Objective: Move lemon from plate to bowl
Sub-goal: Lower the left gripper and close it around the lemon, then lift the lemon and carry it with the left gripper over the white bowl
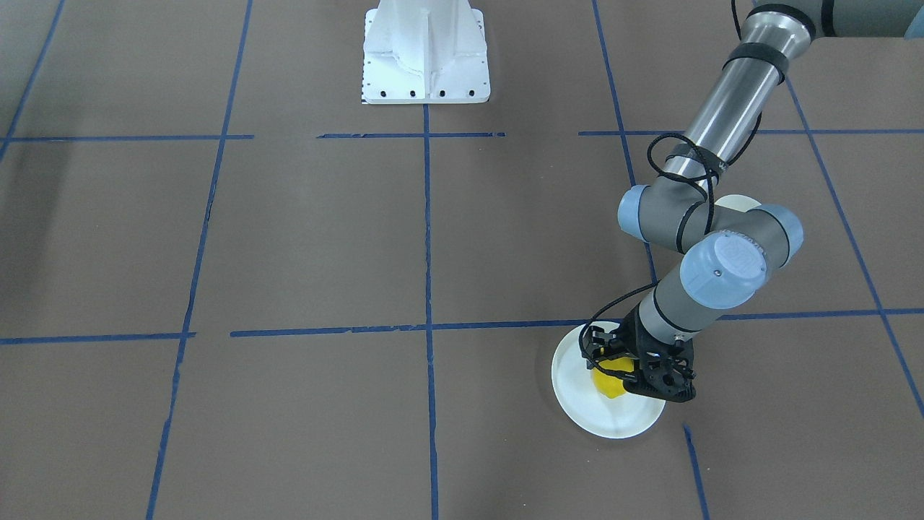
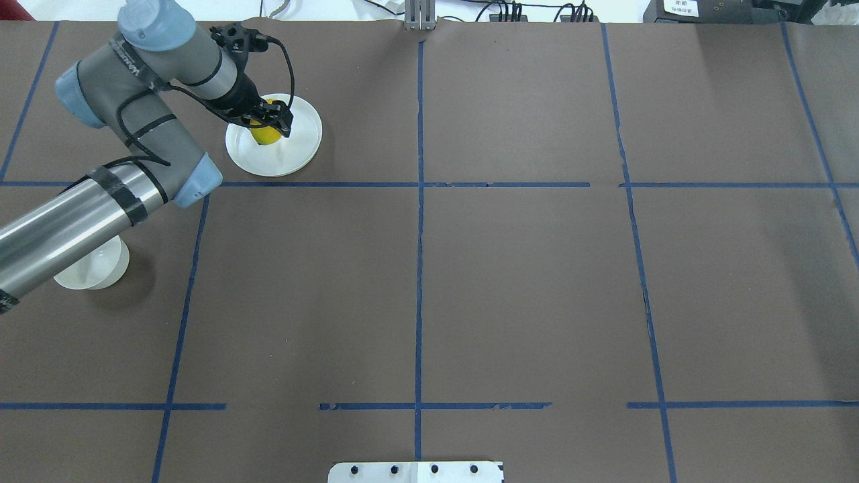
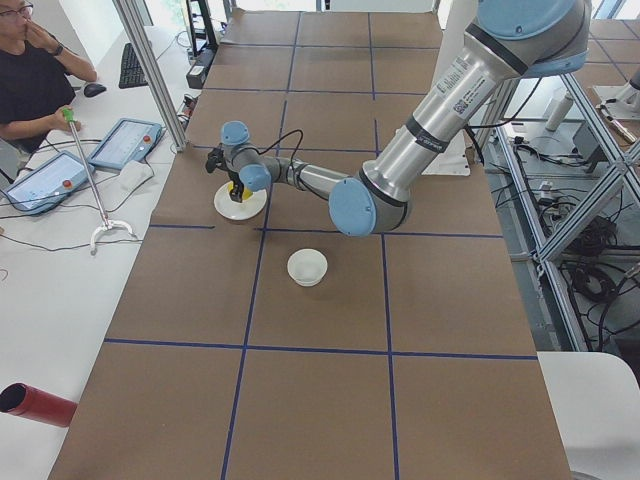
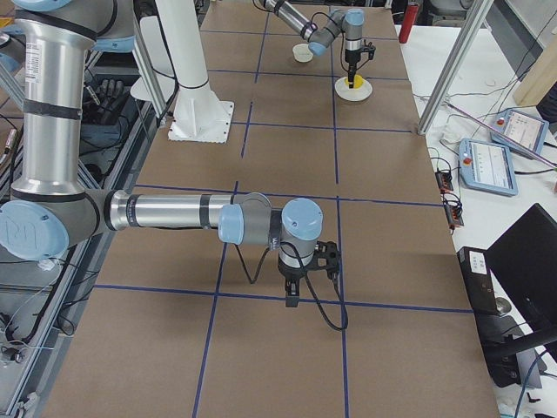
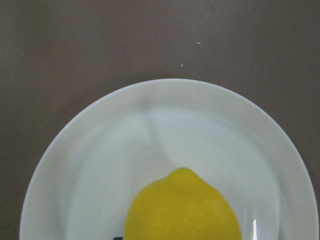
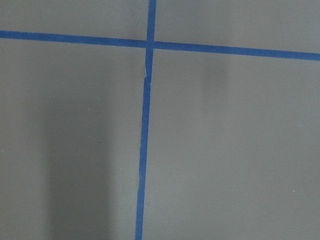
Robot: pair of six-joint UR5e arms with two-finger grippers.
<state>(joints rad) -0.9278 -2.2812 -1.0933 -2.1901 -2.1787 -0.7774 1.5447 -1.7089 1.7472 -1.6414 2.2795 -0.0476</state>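
The yellow lemon (image 1: 610, 385) lies on the flat white plate (image 1: 621, 426). My left gripper (image 1: 615, 374) is down on the plate with its fingers on either side of the lemon, shut on it. The overhead view shows the same: gripper (image 2: 265, 126), lemon (image 2: 266, 136), plate (image 2: 298, 144). In the left wrist view the lemon (image 5: 182, 210) sits at the bottom edge on the plate (image 5: 100, 150). The small white bowl (image 2: 90, 270) stands nearer the robot, partly under the left forearm. My right gripper (image 4: 291, 300) hangs well above bare table far from these; I cannot tell its state.
The brown table cover carries a grid of blue tape lines (image 2: 419, 184). The white robot base (image 1: 426, 50) stands at the table's middle edge. A seated operator (image 3: 35, 80) and tablets (image 3: 125, 143) are on a side bench beyond the plate.
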